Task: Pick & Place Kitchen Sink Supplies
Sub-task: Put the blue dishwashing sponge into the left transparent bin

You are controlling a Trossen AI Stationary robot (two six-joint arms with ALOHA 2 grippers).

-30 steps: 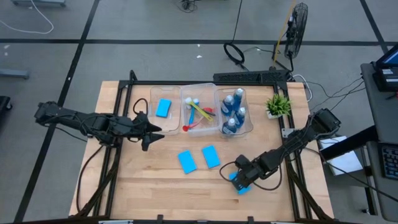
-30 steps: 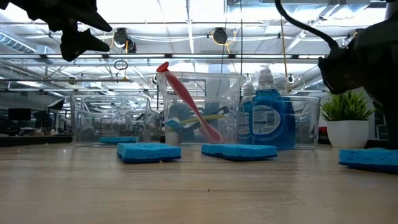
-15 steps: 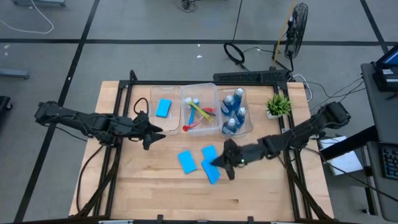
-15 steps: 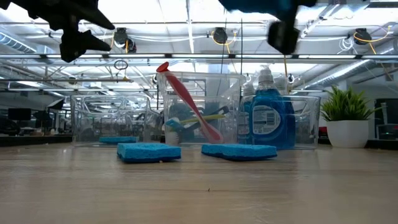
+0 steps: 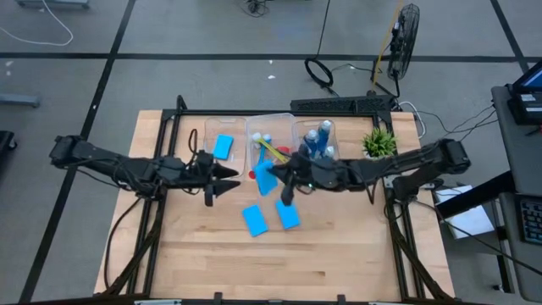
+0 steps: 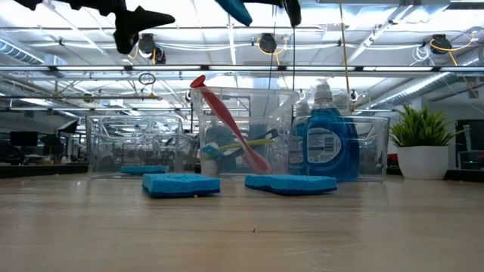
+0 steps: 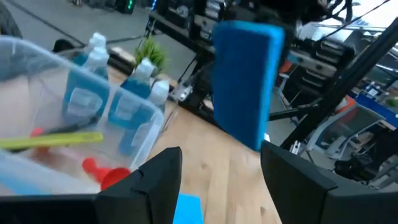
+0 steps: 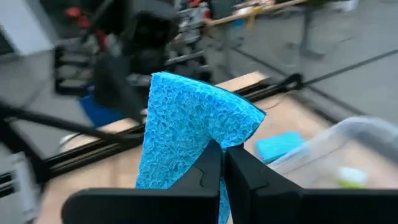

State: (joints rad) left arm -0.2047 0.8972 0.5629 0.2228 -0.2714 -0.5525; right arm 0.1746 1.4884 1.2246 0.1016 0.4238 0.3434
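From above, the right gripper (image 5: 282, 185) hangs by the middle bin (image 5: 269, 151), fingers pinched on a blue sponge (image 5: 267, 178), two more sponges (image 5: 255, 219) on the counter (image 5: 212, 263). Left wrist view: left gripper (image 7: 221, 171) fingers partly apart, holding nothing. Right wrist view: the sponge is clamped edge-on.

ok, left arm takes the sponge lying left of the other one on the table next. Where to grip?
Across the width of the sponge, coming straight down: it lies flat on the table with bare wood around it. Left gripper is open.
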